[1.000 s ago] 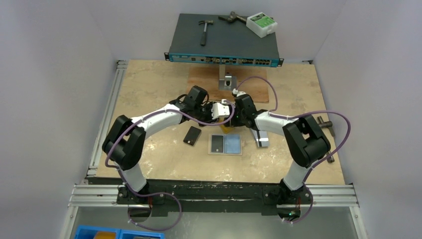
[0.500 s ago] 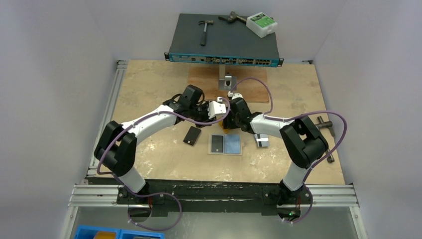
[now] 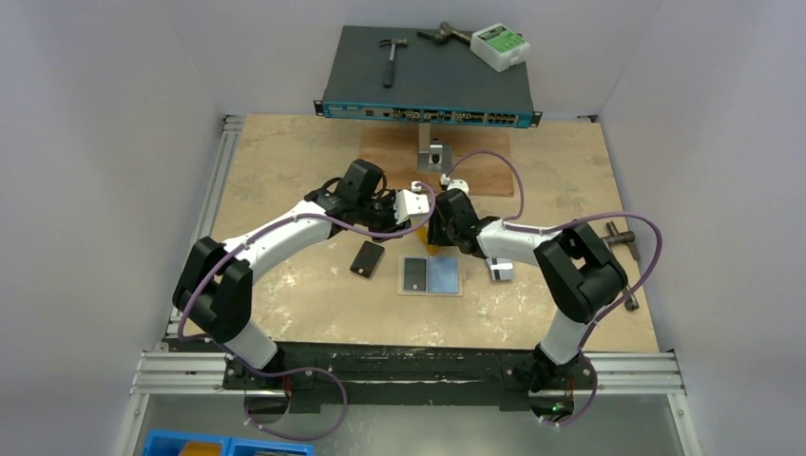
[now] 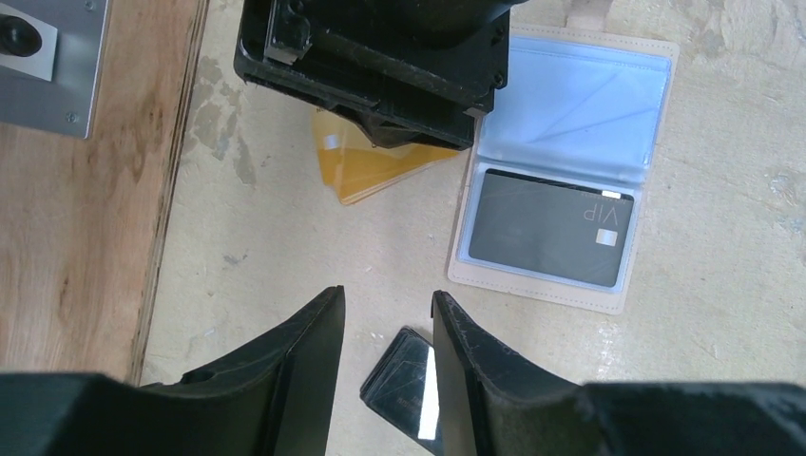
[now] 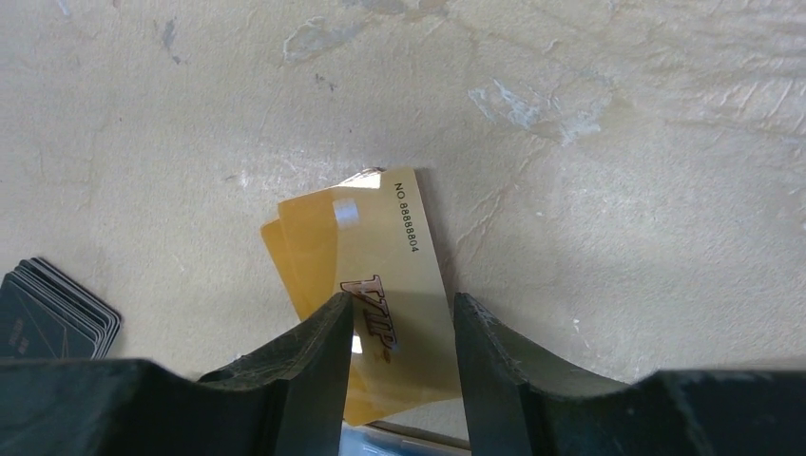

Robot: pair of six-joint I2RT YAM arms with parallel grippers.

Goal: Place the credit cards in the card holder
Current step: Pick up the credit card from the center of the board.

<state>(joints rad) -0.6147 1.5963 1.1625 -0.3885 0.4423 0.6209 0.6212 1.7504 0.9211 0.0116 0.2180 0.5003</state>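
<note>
Orange-yellow cards (image 5: 380,275), two of them fanned one over the other, lie flat on the beige tabletop (image 5: 618,190) directly between the fingers of the right gripper (image 5: 397,356). Those fingers are spread wider than the top card's printed "VIP" and stand on either side of it; whether their tips touch the plastic cannot be told. In the left wrist view the right gripper's black body covers the far end of the same cards, which stick out toward the left gripper (image 4: 385,361). The left gripper's fingers (image 4: 309,366) are parted too and pinch nothing. Below the gap between them, close by the tip of one finger, lies a stack of black cards (image 4: 409,394), tilted and catching the light. The card holder (image 4: 561,285) lies open and flat just ahead of that same finger and to its outer side. A black card (image 4: 551,228) marked "VIP" sits in the pocket nearer the fingers, and the farther pocket shows clear bluish plastic. From above, the two grippers meet nearly tip to tip just beyond the holder. Silver-grey cards (image 3: 501,270) lie on the holder's other side, apart from both pairs of fingers, beside the right forearm.
</note>
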